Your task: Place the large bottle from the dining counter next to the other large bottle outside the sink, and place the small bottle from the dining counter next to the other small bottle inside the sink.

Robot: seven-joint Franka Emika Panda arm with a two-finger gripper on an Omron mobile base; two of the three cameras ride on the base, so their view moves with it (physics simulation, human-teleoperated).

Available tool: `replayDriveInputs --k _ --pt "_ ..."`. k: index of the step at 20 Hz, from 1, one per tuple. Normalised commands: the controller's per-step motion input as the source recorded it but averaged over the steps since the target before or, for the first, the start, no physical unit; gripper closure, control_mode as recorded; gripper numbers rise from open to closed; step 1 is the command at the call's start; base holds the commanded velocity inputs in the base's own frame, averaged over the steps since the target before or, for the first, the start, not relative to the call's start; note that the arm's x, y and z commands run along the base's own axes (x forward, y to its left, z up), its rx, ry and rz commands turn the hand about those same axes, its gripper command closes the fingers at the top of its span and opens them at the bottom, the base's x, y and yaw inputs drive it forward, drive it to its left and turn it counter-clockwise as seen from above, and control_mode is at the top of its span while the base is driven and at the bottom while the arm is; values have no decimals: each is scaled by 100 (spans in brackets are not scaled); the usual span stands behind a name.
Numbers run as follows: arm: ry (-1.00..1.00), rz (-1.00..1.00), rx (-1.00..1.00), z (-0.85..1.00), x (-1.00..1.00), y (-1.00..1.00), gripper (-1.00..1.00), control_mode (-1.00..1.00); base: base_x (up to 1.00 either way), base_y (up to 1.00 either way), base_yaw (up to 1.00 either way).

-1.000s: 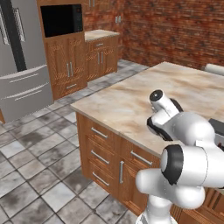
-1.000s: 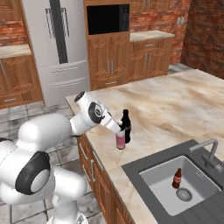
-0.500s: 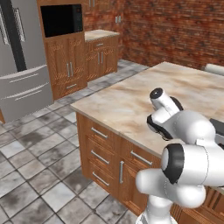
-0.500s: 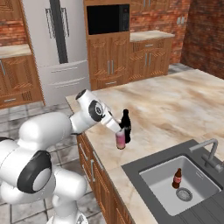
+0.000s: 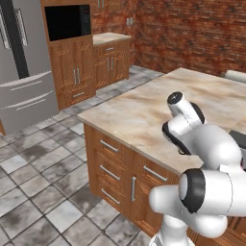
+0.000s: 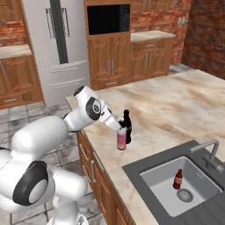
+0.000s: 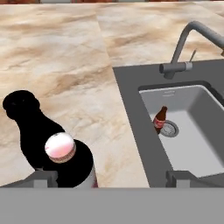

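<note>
Presently, dining counter (image 6: 176,105) carries sink (image 6: 180,184) at near end. Arm reaches over counter edge. Other large bottle (image 6: 127,126) stands upright on stone outside sink. Large bottle (image 6: 121,138) stands upright touching black bottle, at counter edge side. Gripper (image 6: 120,126) sits above large bottle's cap; fingers spread wide either side in hand view, released, not gripping. Other small bottle (image 7: 160,119) stands upright inside basin, beside drain (image 7: 169,129). Tap (image 7: 188,48) arches over basin.
</note>
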Motion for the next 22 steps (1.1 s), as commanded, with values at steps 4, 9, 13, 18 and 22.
replayDriveInputs --k 4,9,13,18,22 --pt "-3 -4 0 54 -7 0 -100 -100 0 0 0" --pt "-2 -4 0 50 -22 0 -100 -100 0 0 0" --pt "-2 -2 3 32 -76 -21 -100 -100 0 0 0" --pt "0 -1 7 32 -98 -30 -100 -100 0 0 0" --pt "1 0 6 45 -99 -31 -100 -100 0 0 0"
